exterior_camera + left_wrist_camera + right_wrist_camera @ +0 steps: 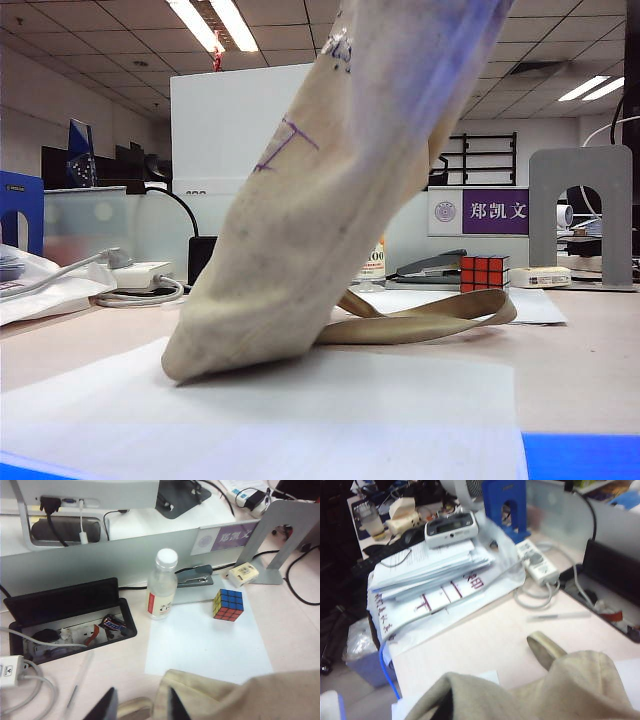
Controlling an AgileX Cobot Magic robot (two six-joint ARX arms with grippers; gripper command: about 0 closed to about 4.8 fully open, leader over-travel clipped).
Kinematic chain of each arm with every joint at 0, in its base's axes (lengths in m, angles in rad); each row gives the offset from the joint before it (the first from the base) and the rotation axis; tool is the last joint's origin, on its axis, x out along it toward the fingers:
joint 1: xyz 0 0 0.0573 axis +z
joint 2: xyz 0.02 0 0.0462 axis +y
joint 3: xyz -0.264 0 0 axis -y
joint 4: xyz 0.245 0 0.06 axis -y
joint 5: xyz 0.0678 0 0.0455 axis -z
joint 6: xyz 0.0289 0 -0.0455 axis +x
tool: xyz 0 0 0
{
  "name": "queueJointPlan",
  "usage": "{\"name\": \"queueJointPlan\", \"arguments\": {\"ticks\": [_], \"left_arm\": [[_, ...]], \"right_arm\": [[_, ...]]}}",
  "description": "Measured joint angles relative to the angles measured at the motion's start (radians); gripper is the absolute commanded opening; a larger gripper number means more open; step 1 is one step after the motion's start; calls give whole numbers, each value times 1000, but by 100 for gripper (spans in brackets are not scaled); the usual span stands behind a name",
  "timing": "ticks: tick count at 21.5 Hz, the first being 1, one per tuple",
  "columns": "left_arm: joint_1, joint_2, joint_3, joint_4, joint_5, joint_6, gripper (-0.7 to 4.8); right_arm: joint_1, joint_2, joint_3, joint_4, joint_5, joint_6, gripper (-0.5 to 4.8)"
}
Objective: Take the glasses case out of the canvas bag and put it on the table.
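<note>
The canvas bag (pixel 330 200) hangs slanted from the upper right, and its lower corner rests on the table (pixel 590 340). One beige strap (pixel 430 322) lies looped on the table behind it. In the left wrist view my left gripper (pixel 141 707) stands open. A strap loop (pixel 134 709) shows in the gap, and one finger is against the bag's fabric (pixel 240 700). In the right wrist view bunched canvas (pixel 545 690) covers my right gripper's fingers, which are shut on the raised bag. The glasses case is hidden.
A Rubik's cube (pixel 484 272) (pixel 228 605), a stapler (pixel 195 576) and a bottle (pixel 161 587) stand behind the bag on a white sheet (pixel 205 640). An open cable box (pixel 70 620) is sunk in the desk. Stacked papers (pixel 430 565) and a power strip (pixel 140 275) lie at the left.
</note>
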Motion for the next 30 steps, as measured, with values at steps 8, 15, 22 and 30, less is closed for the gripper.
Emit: {"name": "queueJointPlan", "arguments": {"ticks": [8,15,22,30], "left_arm": [[1,-24,2,-24,5,18,134],[0,-51,3,-23,5,23,133],[0,-53,3,-69,8,37,135],[0,-64,-1,-65,-81,89,182]], "right_arm": [[-86,6,170,59,-1,19,-6],[-220,99,385,83,2,87,-6],[-221,140,393,-36,-4,99,88],[-219,133,393,8,-48,97,252]]}}
